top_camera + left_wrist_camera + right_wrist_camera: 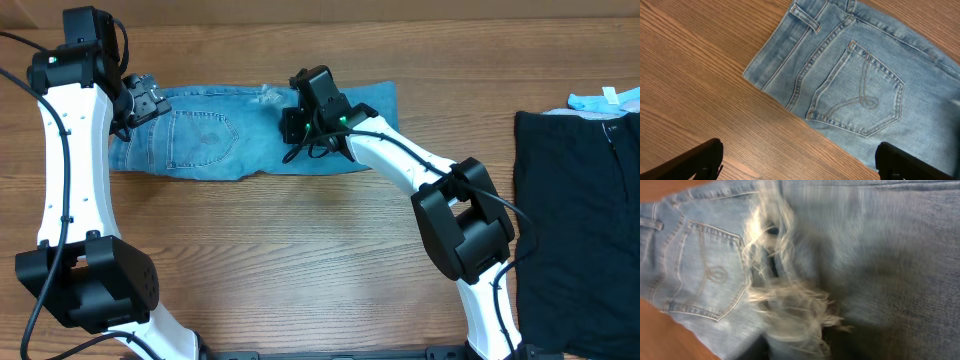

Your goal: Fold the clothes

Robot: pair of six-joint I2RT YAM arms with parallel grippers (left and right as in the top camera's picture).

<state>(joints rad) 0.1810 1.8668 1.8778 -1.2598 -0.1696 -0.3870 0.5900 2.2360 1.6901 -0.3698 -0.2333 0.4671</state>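
Note:
The light blue jeans (210, 135) lie folded in a strip at the back of the table, back pocket up. My left gripper (148, 103) hovers over their waistband end. In the left wrist view its jaws (800, 164) are wide open and empty above the wood, with the pocket and waistband (865, 75) just beyond. My right gripper (297, 125) is low over the middle of the strip. The right wrist view is blurred: the frayed hem (790, 305) bunches at the jaws (800, 347), which are partly open, beside the pocket (700, 260).
A black garment (580, 220) lies spread at the right side of the table. A small light blue and white item (605, 98) sits at its far edge. Bare wood table (300, 260) lies in front of the jeans.

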